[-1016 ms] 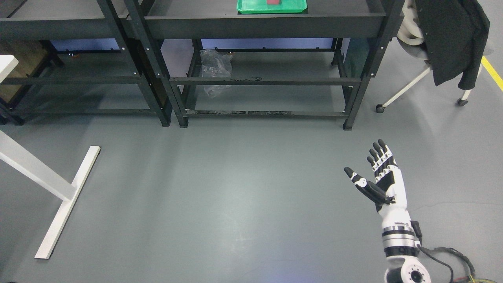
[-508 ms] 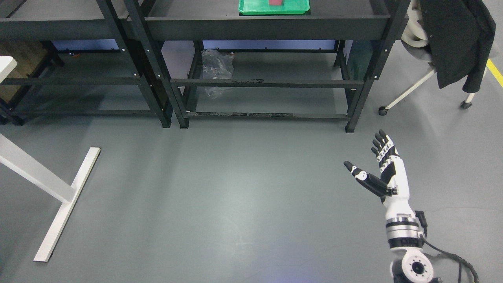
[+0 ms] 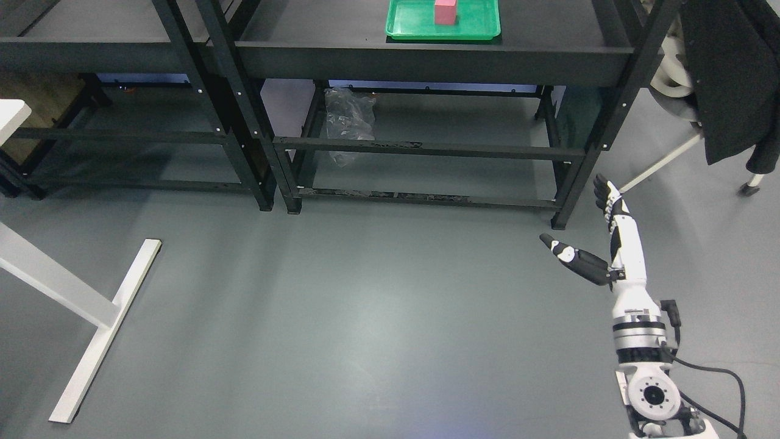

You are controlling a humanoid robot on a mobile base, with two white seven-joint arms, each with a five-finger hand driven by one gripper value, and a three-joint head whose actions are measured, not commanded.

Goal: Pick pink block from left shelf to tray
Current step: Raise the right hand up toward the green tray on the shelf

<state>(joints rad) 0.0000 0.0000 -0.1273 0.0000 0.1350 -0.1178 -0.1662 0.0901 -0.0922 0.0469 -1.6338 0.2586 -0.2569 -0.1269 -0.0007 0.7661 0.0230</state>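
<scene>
A pink block (image 3: 445, 11) stands in a green tray (image 3: 443, 27) on the top of the right black shelf (image 3: 426, 58), at the picture's top. My right hand (image 3: 585, 228) is open and empty, fingers straight and thumb spread, held above the floor at the lower right, far below and to the right of the tray. The left black shelf (image 3: 103, 52) shows at the upper left with a bare top. My left arm is out of view.
A crumpled clear plastic bag (image 3: 347, 122) lies under the right shelf. A white table leg (image 3: 91, 305) stands on the floor at the left. A chair with a black jacket (image 3: 725, 73) is at the upper right. Grey floor (image 3: 365, 305) fills the middle.
The camera has tilted up and shifted, so more of the tray and block shows. My right hand has risen and stretched forward, staying open.
</scene>
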